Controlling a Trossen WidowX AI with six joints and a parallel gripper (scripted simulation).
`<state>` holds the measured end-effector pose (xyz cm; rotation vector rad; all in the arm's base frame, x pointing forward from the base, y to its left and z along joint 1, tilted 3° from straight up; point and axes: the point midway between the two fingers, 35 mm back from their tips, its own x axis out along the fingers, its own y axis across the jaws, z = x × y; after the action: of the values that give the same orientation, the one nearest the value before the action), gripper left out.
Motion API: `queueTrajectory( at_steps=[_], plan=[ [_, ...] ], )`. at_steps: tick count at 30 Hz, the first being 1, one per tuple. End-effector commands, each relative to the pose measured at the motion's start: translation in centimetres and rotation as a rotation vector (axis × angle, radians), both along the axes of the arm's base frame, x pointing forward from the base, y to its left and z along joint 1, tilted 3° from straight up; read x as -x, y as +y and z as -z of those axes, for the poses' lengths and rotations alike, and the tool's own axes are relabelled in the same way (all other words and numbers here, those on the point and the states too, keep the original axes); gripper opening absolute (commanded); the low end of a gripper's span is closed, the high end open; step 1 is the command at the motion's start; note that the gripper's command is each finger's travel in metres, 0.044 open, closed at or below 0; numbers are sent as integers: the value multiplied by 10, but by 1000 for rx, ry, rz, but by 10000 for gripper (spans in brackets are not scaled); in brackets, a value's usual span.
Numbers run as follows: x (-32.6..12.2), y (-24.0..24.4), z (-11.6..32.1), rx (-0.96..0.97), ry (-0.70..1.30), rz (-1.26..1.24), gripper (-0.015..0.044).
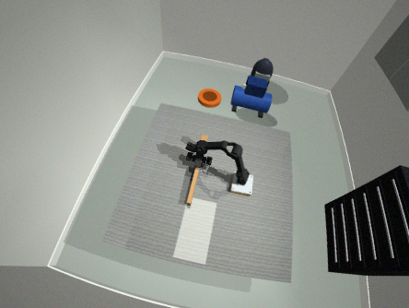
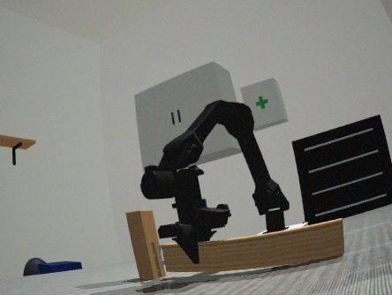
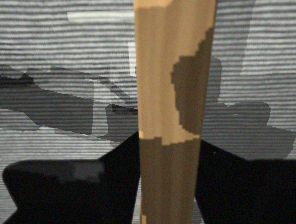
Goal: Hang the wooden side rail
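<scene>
The wooden side rail (image 1: 192, 186) (image 2: 265, 249) (image 3: 162, 75) stands on edge, its far end down on the mat. Its hook end looks slightly raised, right beside the foot of the upright headboard post (image 1: 204, 137) (image 2: 140, 243). Grey steel hooks (image 2: 162, 256) show in the narrow gap between rail and post; whether they sit on the pins is too small to tell. My gripper (image 2: 194, 253) (image 3: 160, 133) points down and is shut on the rail near its hook end, one finger on each side. The pins inside the slot cannot be made out.
The arm's white base plate (image 1: 241, 185) is right of the rail on the grey mat (image 1: 262, 231). A pale strip (image 1: 195, 232) lies beyond the rail's far end. An orange ring (image 1: 199, 99) and a blue compressor (image 1: 251, 99) stand behind the mat, a black drawer cabinet (image 1: 368, 231) (image 2: 344, 177) at right.
</scene>
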<state>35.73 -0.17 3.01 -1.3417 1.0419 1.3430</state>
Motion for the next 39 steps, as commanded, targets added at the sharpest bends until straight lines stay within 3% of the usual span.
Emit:
queueTrajectory(
  at_steps=[1,39],
  plan=[
    [-1,-1,-2,4,-3,-6,0],
    [-2,-5,-1,4,-3,-6,0]
  ],
)
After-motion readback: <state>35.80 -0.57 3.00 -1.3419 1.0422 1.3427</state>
